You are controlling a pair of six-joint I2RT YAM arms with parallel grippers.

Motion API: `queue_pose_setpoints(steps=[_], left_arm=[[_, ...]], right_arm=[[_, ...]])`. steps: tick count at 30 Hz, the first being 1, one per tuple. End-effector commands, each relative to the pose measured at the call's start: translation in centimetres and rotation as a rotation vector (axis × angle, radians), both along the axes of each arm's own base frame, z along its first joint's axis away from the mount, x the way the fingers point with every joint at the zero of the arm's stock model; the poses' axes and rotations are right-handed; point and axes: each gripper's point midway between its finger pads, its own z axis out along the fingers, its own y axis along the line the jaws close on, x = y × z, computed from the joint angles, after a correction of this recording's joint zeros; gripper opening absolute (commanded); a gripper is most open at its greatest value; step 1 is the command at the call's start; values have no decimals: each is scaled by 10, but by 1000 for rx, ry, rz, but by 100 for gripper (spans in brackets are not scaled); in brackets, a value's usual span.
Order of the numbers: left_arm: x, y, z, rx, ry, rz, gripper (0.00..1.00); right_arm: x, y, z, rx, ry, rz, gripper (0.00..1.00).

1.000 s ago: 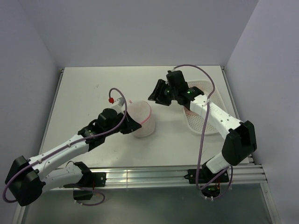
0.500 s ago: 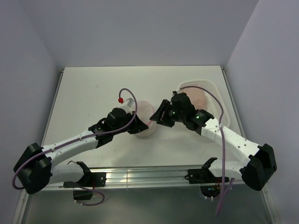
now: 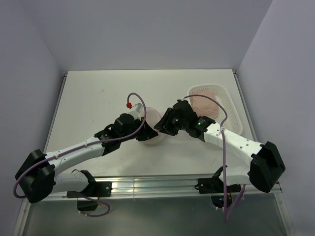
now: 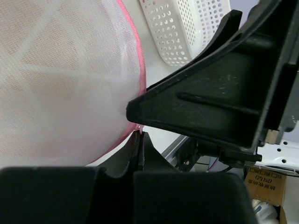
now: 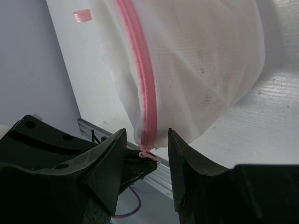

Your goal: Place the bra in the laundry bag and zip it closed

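Done: I read the peach tint behind the mesh as the bra, so by my reckoning it is already inside the bag.
Left to do: the zip. The pink zipper runs down the bag's side to its pull. I cannot tell how much of it is shut, so I count zipping as the step in hand.
Left tool: closed. Its wrist view shows the two fingers pressed together on the bag's pink rim, pinching the fabric at the lower edge. I judge it to be the anchor for the pull.
Bag's place: about mid-desk, a little toward the near edge, between the two tools and touching both.
Right tool: jaws partly apart, one finger on each side of the zipper's lower end. The pull sits in the gap between them, just beside the left-hand finger. I see no pinch on it yet, so this tool holds nothing.
Next, as I judge it: close on the pull squarely. It is small and floppy and could slip out sideways, and the mesh may bunch if the left pinch gives.
Basket: by the right edge of the desk, with a paler pink garment lying in it, apart from both tools.
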Motion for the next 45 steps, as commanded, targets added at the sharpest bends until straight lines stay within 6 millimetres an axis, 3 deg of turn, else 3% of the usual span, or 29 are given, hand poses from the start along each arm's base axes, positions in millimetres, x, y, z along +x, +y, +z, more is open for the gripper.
queue_pose_setpoints(steps=[1,3,4,5,8,15,18,25,29,30,31,33,35,36,39,40,43,45], left_arm=[[4,-7,28,-58,-59,-8,0],[3,-6,26,-52,-54,-7,0],[3,-5,25,-49,-53,-4,0],[3,-4,24,-45,-50,-3,0],[2,2,14,-7,-32,17,0],[6,42,-15,48,25,115,0],[14,67,-23,68,46,177,0],[25,105,-30,112,62,275,0],[25,120,-14,119,23,312,0],[26,121,0,104,-7,318,0],[23,123,2,113,-2,313,0],[23,121,17,90,-27,305,0],[20,113,25,60,-28,266,0],[18,108,25,59,-27,250,0],[19,93,29,40,-45,220,0],[18,88,29,29,-41,208,0],[18,68,29,4,-43,170,0],[21,55,28,-12,-43,143,0]], right_arm=[[13,7,7,21,-37,-27,48],[15,8,6,16,-35,-25,41],[17,7,4,7,-39,-35,26],[18,6,4,2,-39,-40,17],[24,2,2,-14,-36,-50,0],[44,-18,13,-52,-73,-73,0],[54,-27,18,-64,-83,-79,0],[80,-34,29,-95,-128,-24,0],[107,-40,40,-131,-153,4,0],[117,-38,46,-145,-165,18,0],[128,-33,57,-136,-183,28,0],[136,-30,62,-148,-196,55,0],[147,-20,71,-137,-219,91,10],[148,-18,71,-143,-204,103,19],[153,-11,76,-134,-203,121,32],[153,-10,77,-134,-207,117,42],[146,-14,79,-142,-205,98,49],[136,-19,76,-138,-190,88,49]])
